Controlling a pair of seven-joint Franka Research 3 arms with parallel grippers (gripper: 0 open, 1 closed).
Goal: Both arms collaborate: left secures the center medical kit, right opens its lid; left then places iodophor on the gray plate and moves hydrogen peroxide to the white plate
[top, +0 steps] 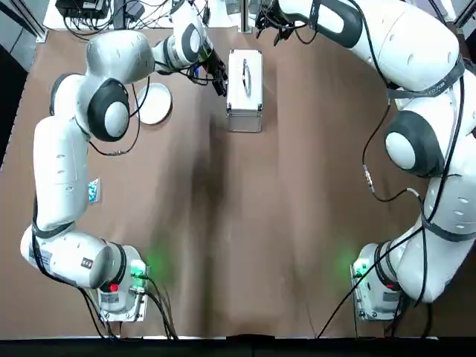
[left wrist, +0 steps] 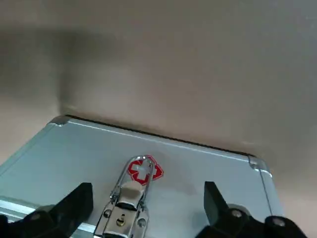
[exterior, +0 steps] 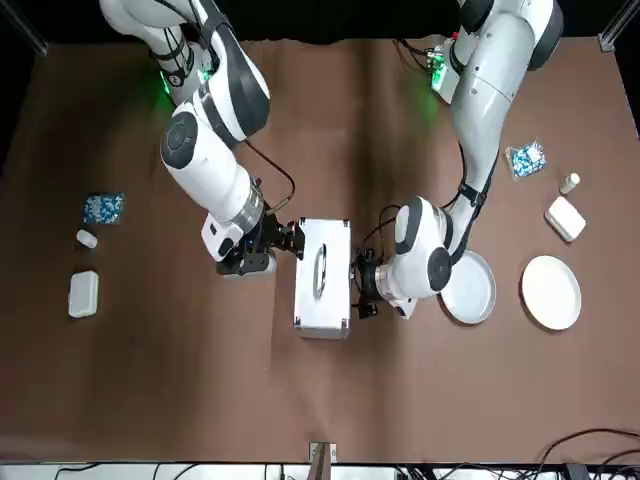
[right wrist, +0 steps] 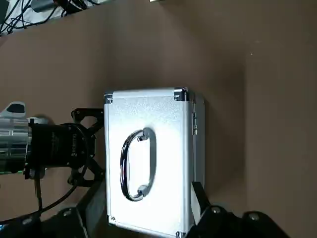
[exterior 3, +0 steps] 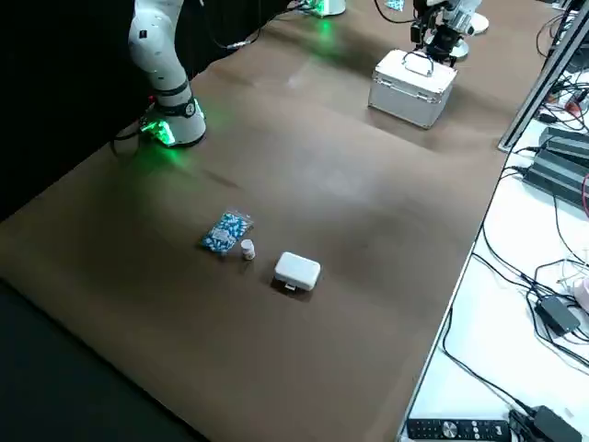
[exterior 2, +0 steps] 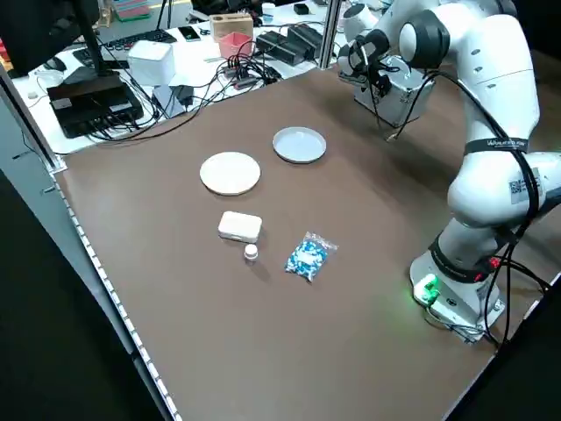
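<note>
Farthest out on my left, the white plate point(exterior: 551, 292) is lying flat on the brown tabletop point(top: 245, 223), and the gray plate point(exterior: 470, 288) is sitting just beside it toward the centre. The front view is showing both plates in full, while the top view is hiding most of that area under my left arm. Beyond the plates, a small white box point(exterior 2: 239, 226), a little capped bottle point(exterior 2: 251, 253) and a blue packet point(exterior 2: 307, 255) are resting near my left edge, seen best from the left side. My left end effector point(exterior: 360, 283) is sitting low against the left flank of the medical kit point(exterior: 322, 275). My left wrist camera is showing what no other view does: my two fingers are standing spread, one on either side of a metal latch point(left wrist: 126, 206) under a red cross point(left wrist: 144, 169). Whether they are pressing on the case I cannot tell. The kit is standing mid-tabletop with its lid point(right wrist: 168, 148) lying shut and its handle point(right wrist: 130, 166) standing up, as my right wrist camera is seeing from above. My right end effector point(exterior: 292, 238) is hovering over the kit's right side, fingers parted and gripping nothing. A second white box point(exterior: 84, 293), bottle point(exterior: 87, 238) and blue packet point(exterior: 103, 208) are lying well apart on my right.
</note>
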